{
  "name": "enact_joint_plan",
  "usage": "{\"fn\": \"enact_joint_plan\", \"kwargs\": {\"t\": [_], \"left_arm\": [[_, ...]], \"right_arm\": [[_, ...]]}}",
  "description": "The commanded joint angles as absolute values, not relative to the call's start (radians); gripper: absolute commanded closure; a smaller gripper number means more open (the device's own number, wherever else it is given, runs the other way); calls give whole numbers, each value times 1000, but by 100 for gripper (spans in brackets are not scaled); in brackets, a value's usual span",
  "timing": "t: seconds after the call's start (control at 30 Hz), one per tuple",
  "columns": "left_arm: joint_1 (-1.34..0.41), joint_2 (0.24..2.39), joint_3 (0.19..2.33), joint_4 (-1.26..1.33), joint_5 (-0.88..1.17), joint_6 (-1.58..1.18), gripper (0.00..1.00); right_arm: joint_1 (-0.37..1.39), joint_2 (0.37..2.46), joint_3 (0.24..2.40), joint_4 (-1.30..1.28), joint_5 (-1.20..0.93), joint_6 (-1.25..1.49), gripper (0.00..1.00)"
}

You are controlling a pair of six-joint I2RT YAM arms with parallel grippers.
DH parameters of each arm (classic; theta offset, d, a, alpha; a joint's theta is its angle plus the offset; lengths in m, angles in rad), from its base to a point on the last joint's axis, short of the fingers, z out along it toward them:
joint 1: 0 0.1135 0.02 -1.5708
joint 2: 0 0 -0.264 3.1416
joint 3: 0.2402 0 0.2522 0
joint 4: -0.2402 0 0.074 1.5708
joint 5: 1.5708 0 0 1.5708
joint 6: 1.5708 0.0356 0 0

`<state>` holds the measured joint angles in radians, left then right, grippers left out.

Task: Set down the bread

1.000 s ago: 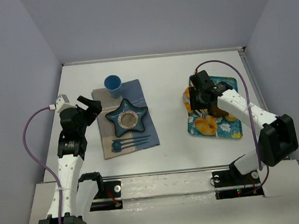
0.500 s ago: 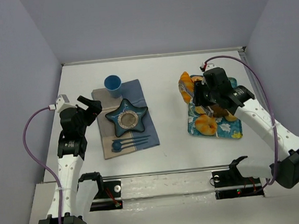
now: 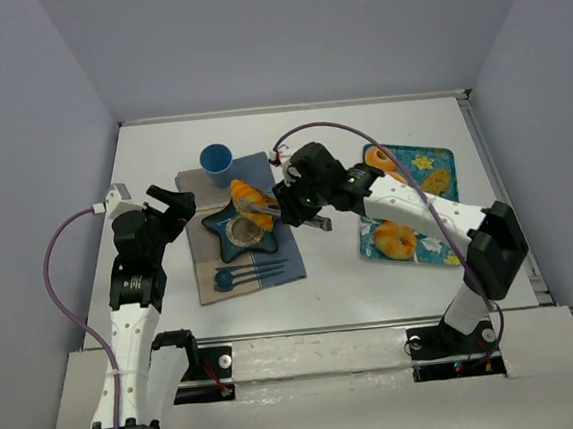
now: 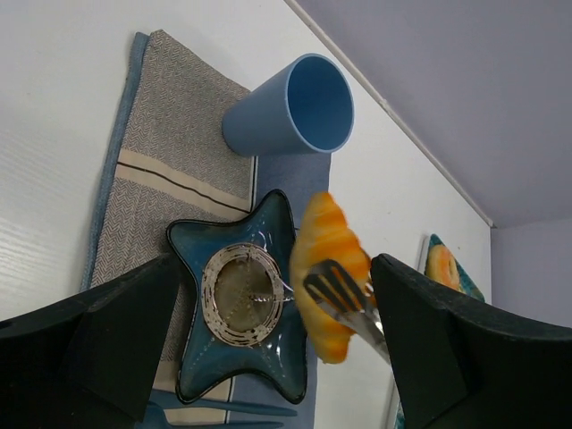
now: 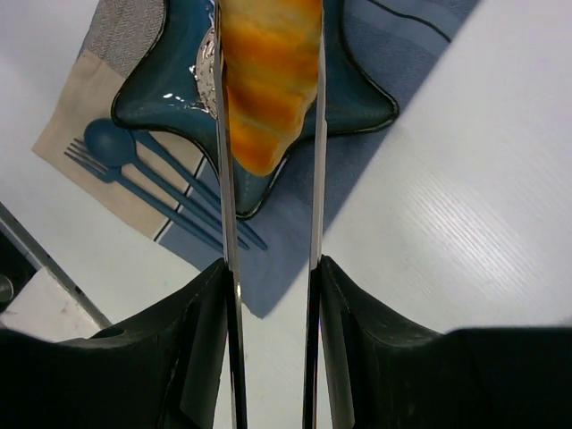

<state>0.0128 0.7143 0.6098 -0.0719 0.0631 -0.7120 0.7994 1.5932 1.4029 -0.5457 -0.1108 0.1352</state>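
The bread (image 3: 250, 204) is a golden-orange ridged croissant. It is clamped between the two metal blades of tongs (image 5: 222, 179) and held just above the right arm of the blue star plate (image 3: 269, 238). My right gripper (image 3: 291, 204) is shut on the tongs; in the right wrist view the bread (image 5: 268, 80) hangs over the star plate (image 5: 357, 107) beyond the gripper (image 5: 271, 268). My left gripper (image 3: 170, 200) is open and empty, left of the plate. The left wrist view shows the bread (image 4: 329, 268) beside the plate (image 4: 192, 246), between that gripper's (image 4: 273, 268) spread jaws.
A blue cup (image 3: 216, 160) stands behind the plate on a grey-blue placemat (image 3: 263, 171). A blue fork and spoon (image 3: 251, 272) lie in front of the plate. A floral tray (image 3: 448, 250) at the right holds a donut (image 3: 396, 239) and other pastries.
My right arm has swung left from the floral tray to above the star plate, carrying the bread in the tongs. The left arm has barely moved.
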Motion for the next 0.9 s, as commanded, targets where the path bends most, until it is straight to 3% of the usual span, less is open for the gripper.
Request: {"fn": "enact_joint_plan", "kwargs": {"t": [0.0, 0.17, 0.2, 0.37, 0.6, 0.87], "left_arm": [[9, 681, 589, -64, 84, -726, 1], [9, 670, 598, -98, 35, -713, 1], [9, 670, 601, -100, 32, -715, 1], [9, 669, 598, -98, 31, -715, 1], [9, 672, 600, -97, 34, -712, 1], [9, 663, 595, -98, 28, -713, 1]], "right_arm": [[854, 1693, 1529, -462, -126, 103, 57], [888, 1772, 1571, -472, -114, 114, 49], [888, 1776, 1574, -477, -112, 114, 42], [897, 1770, 1580, -503, -77, 115, 28], [897, 1724, 1589, -505, -6, 140, 28], [874, 1614, 1516, -468, 369, 302, 35]]}}
